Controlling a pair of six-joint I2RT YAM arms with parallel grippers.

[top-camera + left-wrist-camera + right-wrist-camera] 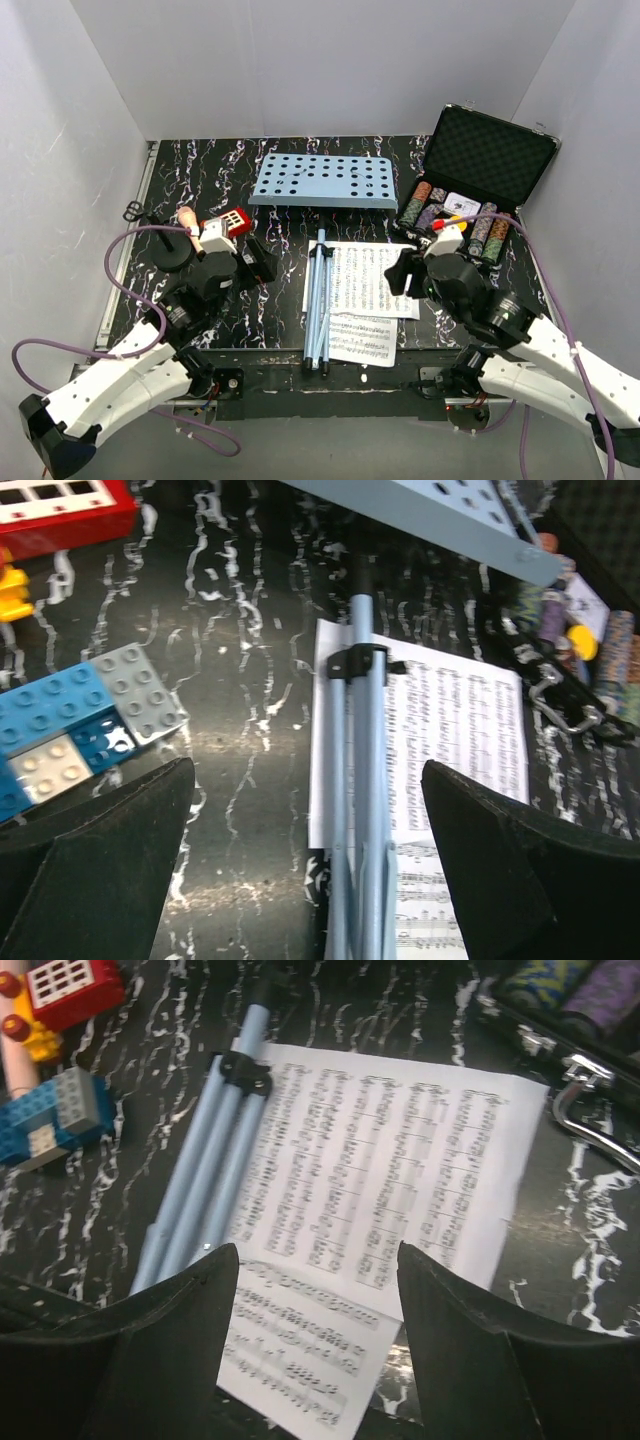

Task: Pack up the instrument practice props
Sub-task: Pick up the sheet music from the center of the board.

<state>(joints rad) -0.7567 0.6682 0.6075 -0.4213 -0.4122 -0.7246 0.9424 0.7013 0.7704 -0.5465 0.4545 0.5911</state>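
White, smooth walls are seen on three sides of a black tabletop (pixel 215 175) veined with white like marble. At its back right corner a black poker-chip case (pixel 490 150) is propped open, its lid lined with dimpled foam and striped chips stacked in rows in its base. The light-blue music stand (pixel 322 182) is laid flat at the middle: its perforated desk is set across the far part, and its folded tripod legs (pixel 318 300), thin tubes bunched together, are stretched toward the near edge. Two white sheet-music pages (pixel 368 280) are spread to the right, their left edge lying under the legs. The small pale-headed microphone (pixel 178 245) is laid beside its black round base at the left, near red, blue and grey building bricks (pixel 80 715). A strip of marbled surface is left between bricks and legs. The left gripper (pixel 308 780) is held released above that strip and the legs, and the right gripper (pixel 318 1260) is spread wide over the pages, with nothing grasped by either
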